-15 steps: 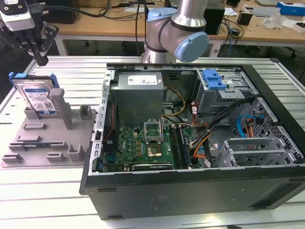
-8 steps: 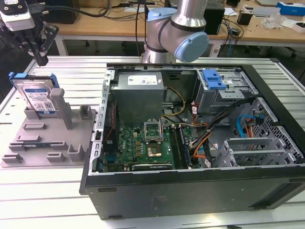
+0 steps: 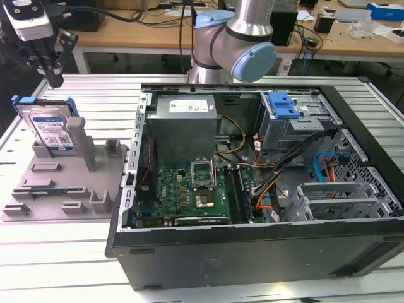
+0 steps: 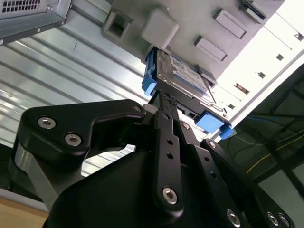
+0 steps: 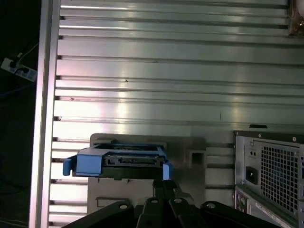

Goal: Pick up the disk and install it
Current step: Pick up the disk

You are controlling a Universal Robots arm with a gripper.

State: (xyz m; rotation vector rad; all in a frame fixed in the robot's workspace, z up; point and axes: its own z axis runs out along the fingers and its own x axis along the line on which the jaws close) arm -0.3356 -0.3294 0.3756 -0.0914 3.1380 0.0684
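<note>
Bright, even light in the exterior view; glare streaks the slatted table (image 5: 142, 95) in the first wrist view, gripper (image 4: 164, 100) near-black in the second wrist view

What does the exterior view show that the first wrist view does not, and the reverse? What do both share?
Exterior view: the motherboard inside the open computer case, the arm, and the disk's labelled face. First wrist view: the case's vented outer panel and a white power strip beyond the table edge. Both: the disk upright in the grey tray, the pincer close to it but apart, the ribbed table.
</note>
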